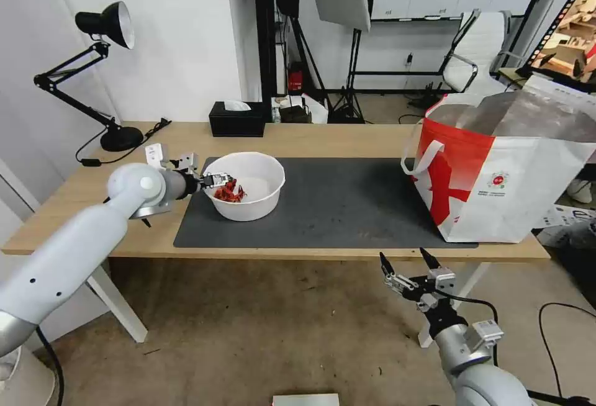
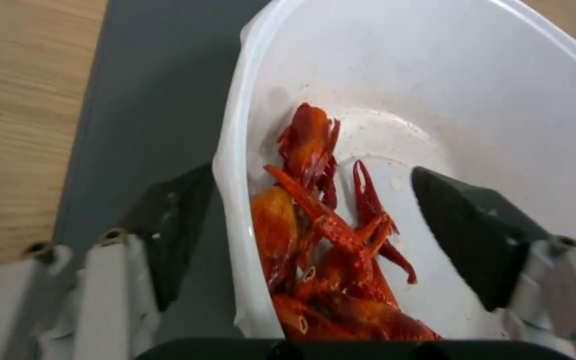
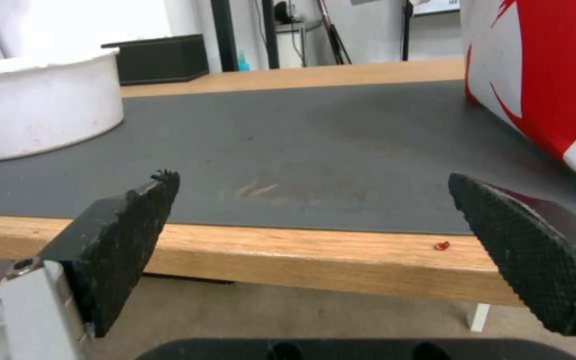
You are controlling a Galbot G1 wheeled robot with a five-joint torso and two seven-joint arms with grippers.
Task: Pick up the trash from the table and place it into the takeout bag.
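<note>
Straddling the near-left rim of the white round plastic bowl (image 1: 246, 185), the left gripper (image 1: 217, 180) has its two dark fingers parted, one outside the bowl's wall and one inside above the red crayfish scraps (image 1: 230, 193). From the left wrist camera, the outer finger (image 2: 171, 220) hangs over the dark grey rectangular mat (image 2: 148, 100) just beside the bowl's (image 2: 435, 75) white wall, and the inner finger (image 2: 475, 230) stands over the bowl's floor, apart from the red shells (image 2: 321, 235) heaped against the wall between them. Neither pad clearly presses the rim; the jaws are spread, gripping nothing.

The bowl sits on the left part of the mat (image 1: 347, 207), which lies on the long light-wood tabletop (image 1: 347, 136). At the far end of the mat from the bowl stands the large boxy red-and-white takeout bag (image 1: 496, 176), its mouth open and silver lining showing, a white strap handle (image 1: 419, 154) drooping on the side facing the bowl. Behind the bowl, at the table's far edge, rests a black tissue box (image 1: 237, 119); a black desk lamp (image 1: 93, 71) stands at the far corner beyond the left arm.

The right gripper (image 1: 410, 263) hovers below the table's near edge, well apart from the bowl, fingers spread wide and empty. Its wrist camera looks across the mat (image 3: 315, 150) with the textured black pads (image 3: 128, 225) apart, the bowl (image 3: 41, 105) at one side and the bag (image 3: 541, 75) at the other.
</note>
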